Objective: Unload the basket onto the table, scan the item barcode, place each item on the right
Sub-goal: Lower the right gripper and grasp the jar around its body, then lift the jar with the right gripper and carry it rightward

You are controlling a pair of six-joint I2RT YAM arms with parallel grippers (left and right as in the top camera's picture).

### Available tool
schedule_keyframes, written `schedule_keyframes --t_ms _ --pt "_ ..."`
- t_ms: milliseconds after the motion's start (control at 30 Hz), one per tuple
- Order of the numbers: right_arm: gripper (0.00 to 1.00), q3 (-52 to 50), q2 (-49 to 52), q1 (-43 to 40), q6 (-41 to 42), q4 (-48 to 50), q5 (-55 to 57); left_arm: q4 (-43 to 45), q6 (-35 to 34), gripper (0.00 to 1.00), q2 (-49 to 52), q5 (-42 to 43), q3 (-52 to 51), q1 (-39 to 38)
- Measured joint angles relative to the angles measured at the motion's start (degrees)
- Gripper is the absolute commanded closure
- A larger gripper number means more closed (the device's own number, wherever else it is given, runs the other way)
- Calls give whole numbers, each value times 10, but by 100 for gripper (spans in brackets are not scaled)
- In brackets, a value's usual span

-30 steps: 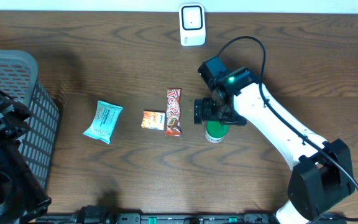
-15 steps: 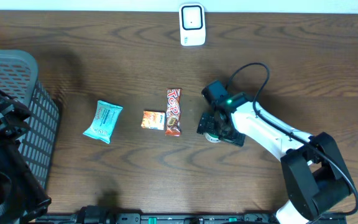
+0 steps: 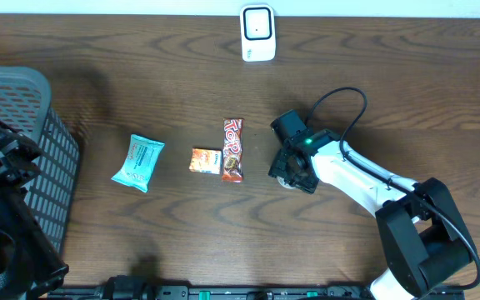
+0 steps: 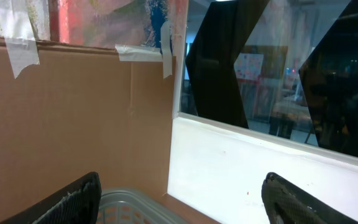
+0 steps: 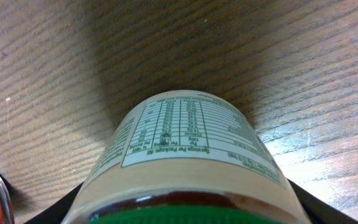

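Straddling green-capped bottle (image 5: 191, 143), upright on table near candy bar (image 3: 233, 150): right gripper (image 3: 292, 169), jaws flanking its sides, likely for carrying to white scanner (image 3: 257, 32); firm pinch not discernible. Left gripper (image 4: 182, 193): spread, idle.

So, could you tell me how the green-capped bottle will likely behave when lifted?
The green-capped bottle looks rigid, so it probably won't deform. Its rounded, smooth body may slip or twist when gripped. Standing upright, it could tip if nudged.
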Motion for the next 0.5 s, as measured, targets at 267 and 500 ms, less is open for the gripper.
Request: schedule_keyframes --t_ms 267,500 --pt "45 7 -1 -41 -45 -14 -91 0 0 17 0 0 0 0" --pt "44 26 0 -108 -126 -26 -303 0 0 17 0 0 0 0"
